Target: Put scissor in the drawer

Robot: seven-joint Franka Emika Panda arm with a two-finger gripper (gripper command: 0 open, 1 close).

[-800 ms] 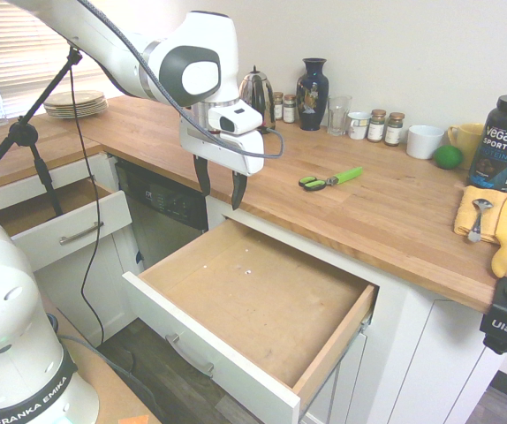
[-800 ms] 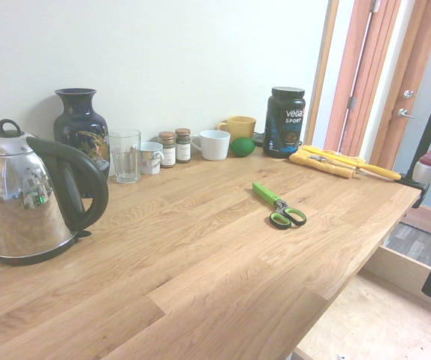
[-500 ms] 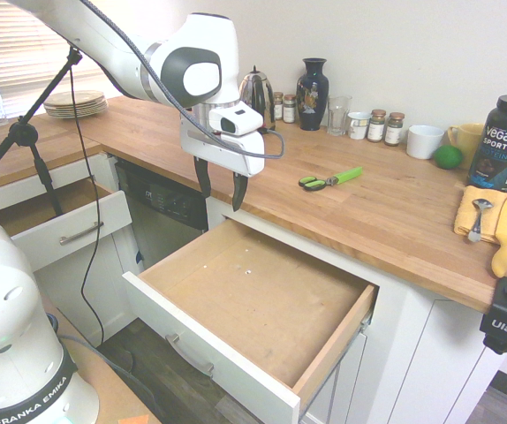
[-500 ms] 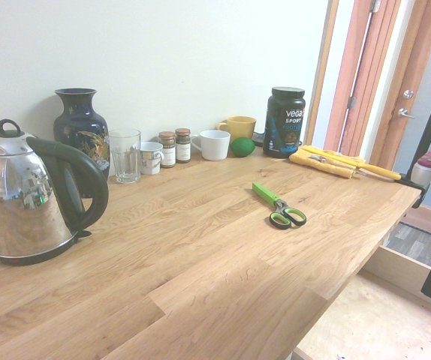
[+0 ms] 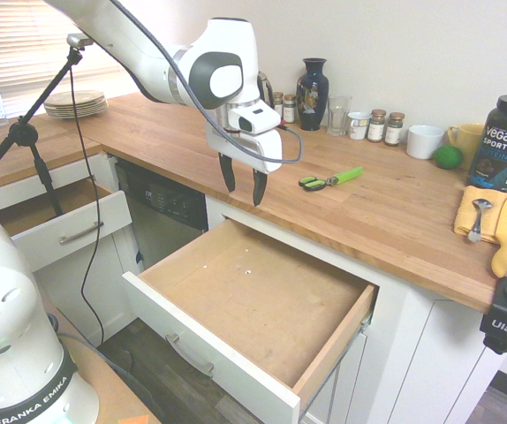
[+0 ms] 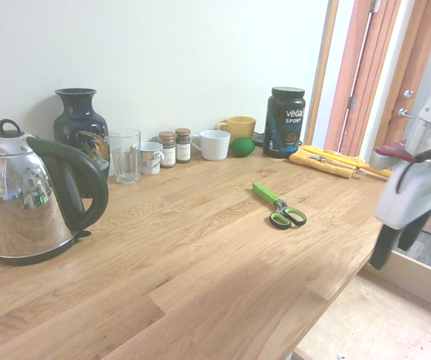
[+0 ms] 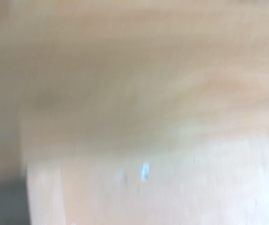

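Warm butcher-block wood makes up the long L-shaped worktop (image 5: 395,212), which runs over white kitchen cabinets below a pale wall.

Going left to right in the first exterior view: a smaller, narrower white drawer (image 5: 59,225) stands open at the far left. Next is the white arm's tool (image 5: 243,181), pointing straight down, its two dark fingers spread apart and holding nothing, hanging above the worktop's front edge. Below and to the right of it, the large wide drawer with a white front, metal bar handle and pale plywood interior (image 5: 262,300) is pulled fully out, with nothing in it but bare wood. Further right on the worktop lie the small scissors (image 5: 329,180). They rest flat, blades closed, the dark green-black finger loops toward the tool and the bright lime-green blade part pointing away toward the back wall. They are near the tool but apart from it. A black protein tub (image 5: 506,141) and a yellow cloth with a metal spoon (image 5: 478,216) on it sit at the far right.

In the second exterior view a steel kettle (image 6: 28,195) is nearest the camera and the scissors lie mid-worktop.

Against the frames from under a second ago, the tool has moved rightward and toward the scissors, from over the open drawer to the worktop's edge, and it now shows fully in the second exterior view. The scissors have not shifted.

The wrist view is only blurred wood.
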